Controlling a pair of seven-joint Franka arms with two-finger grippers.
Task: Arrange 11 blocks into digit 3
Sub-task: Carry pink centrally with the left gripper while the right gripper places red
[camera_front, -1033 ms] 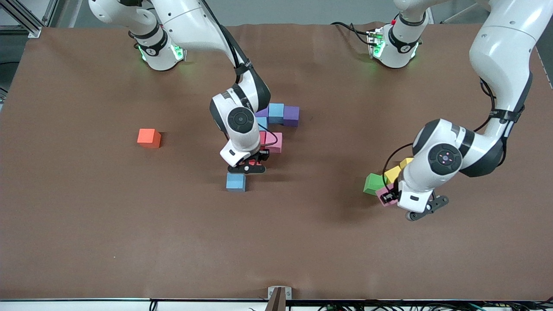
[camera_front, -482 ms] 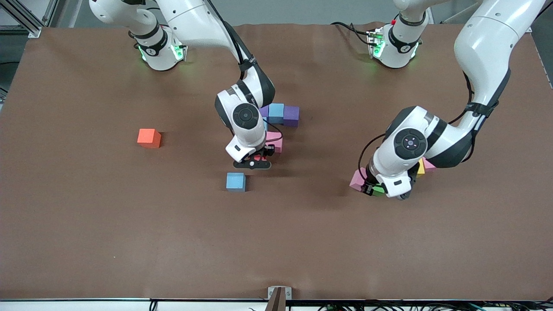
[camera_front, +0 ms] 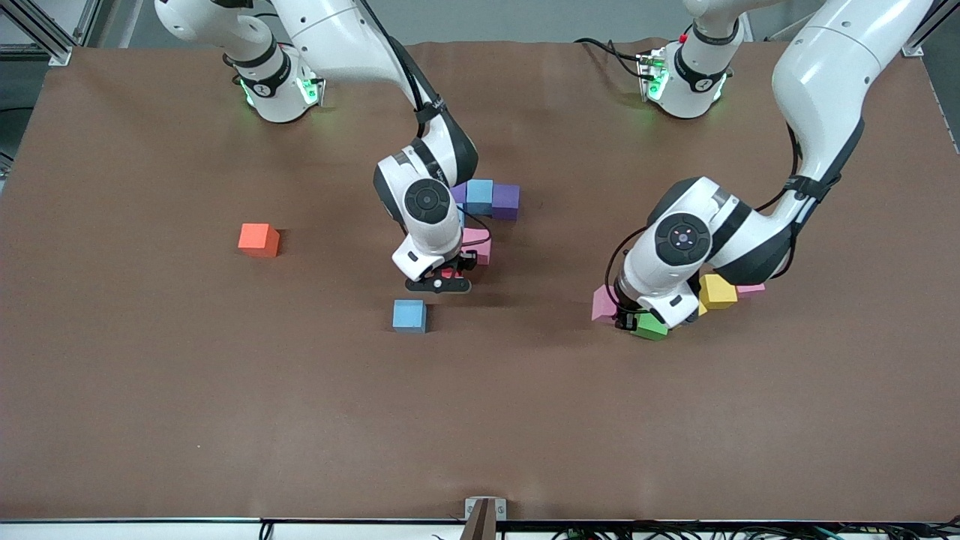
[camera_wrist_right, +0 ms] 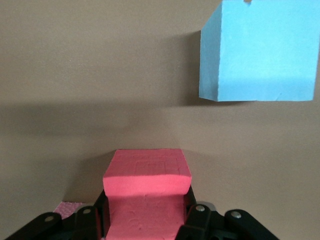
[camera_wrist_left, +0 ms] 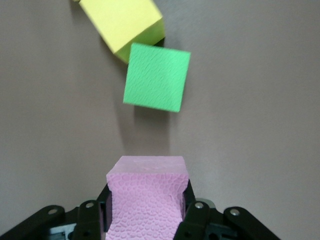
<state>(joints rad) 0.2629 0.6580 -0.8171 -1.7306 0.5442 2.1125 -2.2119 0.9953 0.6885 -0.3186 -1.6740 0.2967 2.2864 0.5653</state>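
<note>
Orange foam cube (camera_front: 259,239) sits alone twd right arm's end of brown surface (camera_front: 150,390), right pincer (camera_front: 442,280) pinching red foam cube (camera_wrist_right: 146,192) by the part-built blue/purple/pink cluster (camera_front: 484,198) w/ loose light-blue foam cube (camera_front: 409,315) just nearer cam, left pincer (camera_front: 626,319) pinching pink foam cube (camera_wrist_left: 147,197) beside green foam cube (camera_wrist_left: 157,76) & yellow foam cube (camera_front: 717,290).
</note>
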